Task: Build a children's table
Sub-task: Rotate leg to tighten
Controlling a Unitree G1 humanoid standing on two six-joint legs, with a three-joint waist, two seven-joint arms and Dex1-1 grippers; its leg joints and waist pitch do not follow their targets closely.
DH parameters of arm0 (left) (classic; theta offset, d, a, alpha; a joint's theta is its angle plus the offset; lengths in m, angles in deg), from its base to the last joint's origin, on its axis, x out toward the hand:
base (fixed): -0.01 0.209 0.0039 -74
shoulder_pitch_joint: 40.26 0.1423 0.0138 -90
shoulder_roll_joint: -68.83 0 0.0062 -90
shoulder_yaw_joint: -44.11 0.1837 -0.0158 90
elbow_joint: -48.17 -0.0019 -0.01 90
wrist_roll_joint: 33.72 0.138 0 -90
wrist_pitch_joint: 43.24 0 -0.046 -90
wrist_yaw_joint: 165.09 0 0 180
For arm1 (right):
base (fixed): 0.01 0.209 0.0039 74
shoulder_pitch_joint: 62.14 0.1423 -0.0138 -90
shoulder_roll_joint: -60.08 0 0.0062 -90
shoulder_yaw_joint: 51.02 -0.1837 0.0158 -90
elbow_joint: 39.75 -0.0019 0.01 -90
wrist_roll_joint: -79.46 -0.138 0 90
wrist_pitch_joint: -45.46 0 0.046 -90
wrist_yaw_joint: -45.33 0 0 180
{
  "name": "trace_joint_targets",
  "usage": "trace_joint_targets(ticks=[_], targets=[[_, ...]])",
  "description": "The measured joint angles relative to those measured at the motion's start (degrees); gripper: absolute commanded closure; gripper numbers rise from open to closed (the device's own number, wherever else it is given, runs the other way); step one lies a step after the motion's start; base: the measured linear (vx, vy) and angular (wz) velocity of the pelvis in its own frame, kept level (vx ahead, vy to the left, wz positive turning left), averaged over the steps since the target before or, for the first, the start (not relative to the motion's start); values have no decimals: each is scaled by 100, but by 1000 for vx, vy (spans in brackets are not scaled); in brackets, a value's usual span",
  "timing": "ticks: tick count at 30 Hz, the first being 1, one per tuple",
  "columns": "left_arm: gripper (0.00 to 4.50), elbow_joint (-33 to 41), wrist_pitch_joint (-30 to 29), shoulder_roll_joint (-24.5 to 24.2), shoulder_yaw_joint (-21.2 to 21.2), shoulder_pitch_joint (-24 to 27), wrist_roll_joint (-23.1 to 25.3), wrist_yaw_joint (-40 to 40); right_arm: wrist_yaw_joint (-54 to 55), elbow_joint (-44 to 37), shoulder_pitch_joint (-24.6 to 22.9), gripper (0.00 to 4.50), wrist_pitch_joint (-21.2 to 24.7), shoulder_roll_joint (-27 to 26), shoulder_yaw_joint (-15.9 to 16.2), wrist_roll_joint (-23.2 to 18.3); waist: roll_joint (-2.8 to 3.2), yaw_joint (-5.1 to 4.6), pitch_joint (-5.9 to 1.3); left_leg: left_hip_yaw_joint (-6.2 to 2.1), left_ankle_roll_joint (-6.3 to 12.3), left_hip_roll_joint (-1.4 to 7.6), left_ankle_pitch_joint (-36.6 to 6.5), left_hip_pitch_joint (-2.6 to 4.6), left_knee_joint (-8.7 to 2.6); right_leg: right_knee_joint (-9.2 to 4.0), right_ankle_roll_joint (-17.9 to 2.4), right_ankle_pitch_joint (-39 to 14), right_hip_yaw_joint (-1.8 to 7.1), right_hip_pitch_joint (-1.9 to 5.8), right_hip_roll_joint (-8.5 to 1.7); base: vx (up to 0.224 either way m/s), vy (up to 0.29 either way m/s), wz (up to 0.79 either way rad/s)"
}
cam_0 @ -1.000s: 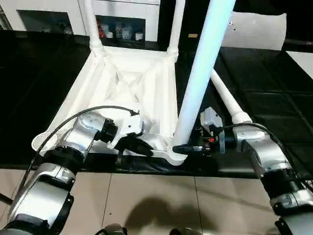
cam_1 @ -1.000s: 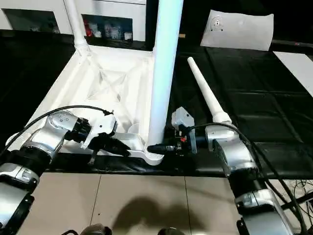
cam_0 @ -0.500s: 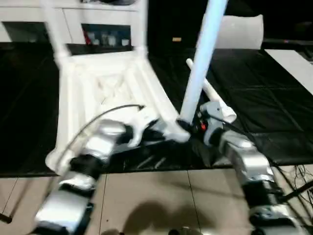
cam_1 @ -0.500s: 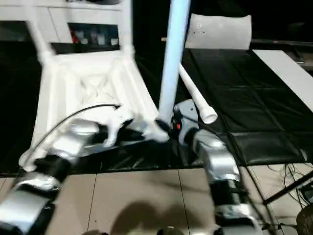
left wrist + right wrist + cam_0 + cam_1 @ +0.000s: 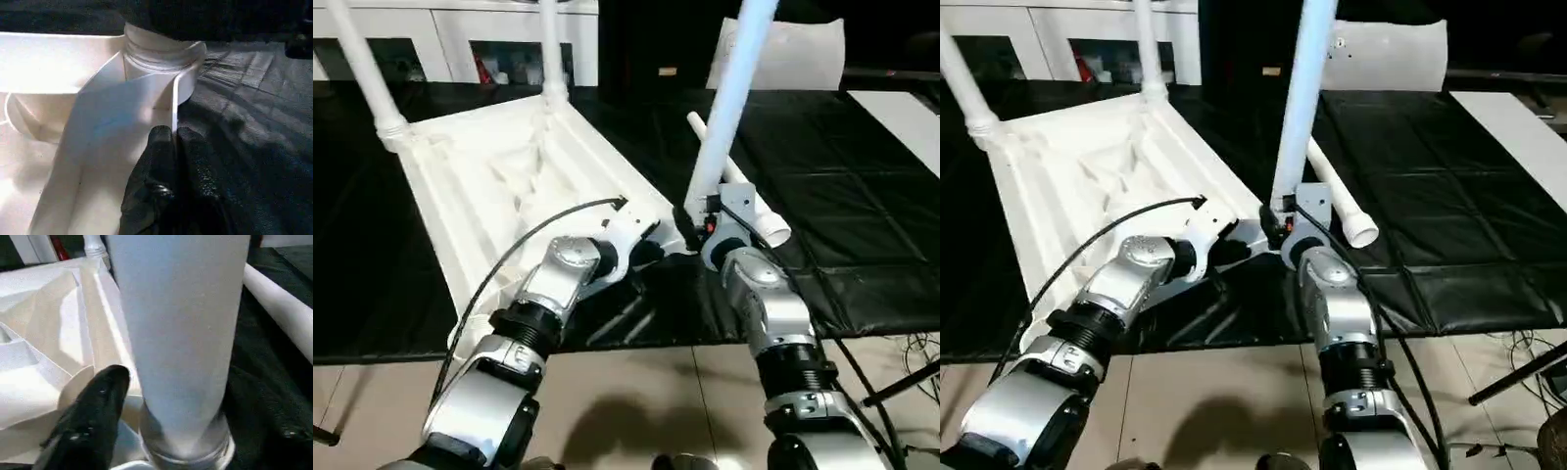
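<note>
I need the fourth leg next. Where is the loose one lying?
The loose leg lies on the black mat, on the robot's right, just behind the right gripper and the upright leg.

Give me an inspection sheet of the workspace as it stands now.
Surface: black quilted mat over a tiled floor.
Job's things: tabletop upside down; three legs standing in corner sockets, the near leg among them; spare leg lying on the mat.
Clutter: flat white sheet at the far edge.
Grippers: left gripper shut on the tabletop rim; right gripper by the near leg's base, state unclear.
Cables: black cable along the left arm.
Surroundings: white glass-door cabinets behind.
</note>
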Motion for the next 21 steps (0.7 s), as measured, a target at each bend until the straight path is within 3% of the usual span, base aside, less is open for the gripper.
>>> trace_joint_targets(ticks=[4,9,12,14,21], targets=[[450,38,338,-120,46,58,-19,225,-129,-156,-218,87,-269,26,83,-12,2,17,0,1,20,23,17,-12,-10,2,-3,-3,-13,-19,16,0,0,0],[450,-158,823,-137,98,34,-11,168,-438,-751,-647,40,-279,99,42,-351,3,40,1,15,12,23,25,-40,4,2,-5,-4,-3,-42,12,0,0,0],[450,-387,1080,-16,-176,-8,-175,3,-510,-1269,-908,9,-270,71,-16,-564,-2,36,4,23,16,23,25,-51,16,6,-9,0,1,-50,9,0,0,0],[406,-389,1241,65,-376,-84,-414,-60,-498,-1463,-990,0,-248,103,-20,-614,-7,47,6,21,16,28,24,-55,30,15,-10,0,-3,-52,9,0,0,0],[359,-350,1560,125,-703,-123,-835,-110,-407,-1883,-1459,0,-47,354,-14,-557,-12,84,8,22,10,32,23,-43,55,57,-9,1,2,-51,10,0,0,0]])
